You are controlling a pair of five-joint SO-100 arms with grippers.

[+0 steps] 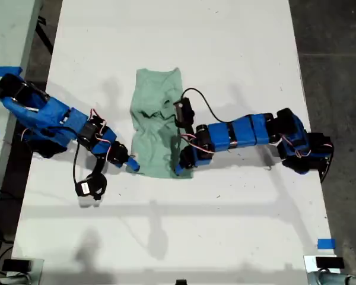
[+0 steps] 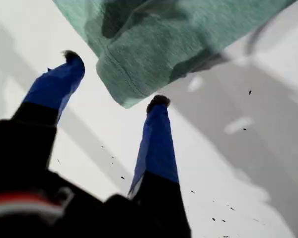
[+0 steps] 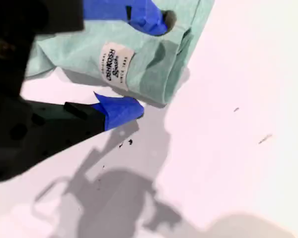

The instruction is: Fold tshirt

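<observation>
Exterior view: open white worktop [image 1: 225, 225] at 6 o'clock, bare to its edge. My first hand [image 1: 132, 164] reaches in from 9 o'clock, arm bent low, tips at the tshirt [image 1: 157, 119] hem's 7 o'clock corner. First wrist view: the hand [image 2: 115, 79] is spread wide, fingertips [image 2: 159, 101] on the worktop, hem corner [image 2: 179, 29] just beyond, not pinched. My second hand [image 1: 181, 168] comes from 3 o'clock, arm stretched flat, at the 5 o'clock corner. Second wrist view: that hand [image 3: 150, 63] gapes, one finger [image 3: 149, 17] over the cloth [image 3: 64, 54], one beside the folded edge, sewn label [image 3: 114, 64] between. The tshirt lies mid-worktop, a rumpled narrow strip, with free worktop at 12 o'clock.
</observation>
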